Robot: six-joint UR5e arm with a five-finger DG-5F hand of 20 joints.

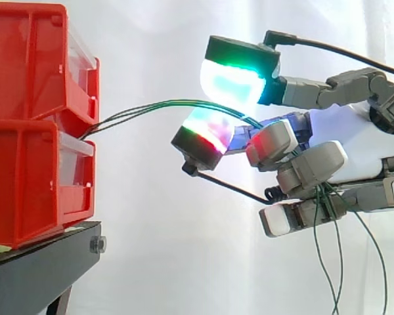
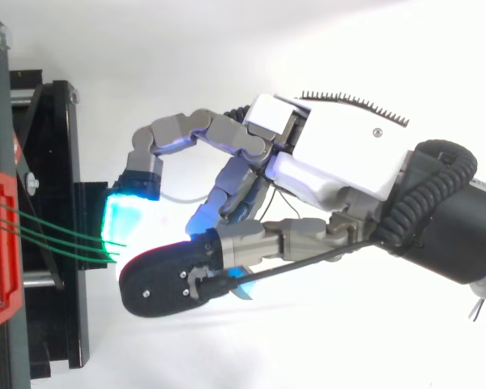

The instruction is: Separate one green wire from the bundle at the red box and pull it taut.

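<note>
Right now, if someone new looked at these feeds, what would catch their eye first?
The hand first: it reaches in from the right in the side view, its glowing fingertips lit green, cyan and red. Next come the green wires, arcing from between the stacked red bins at left, passing between those fingertips into the hand, with loose ends hanging below it.

green wires point(image 1: 151, 108): middle stretch hidden among the fingers point(image 1: 312, 170); hanging ends cut by bottom edge
red bins point(image 1: 26, 125): cut by left edge
</note>
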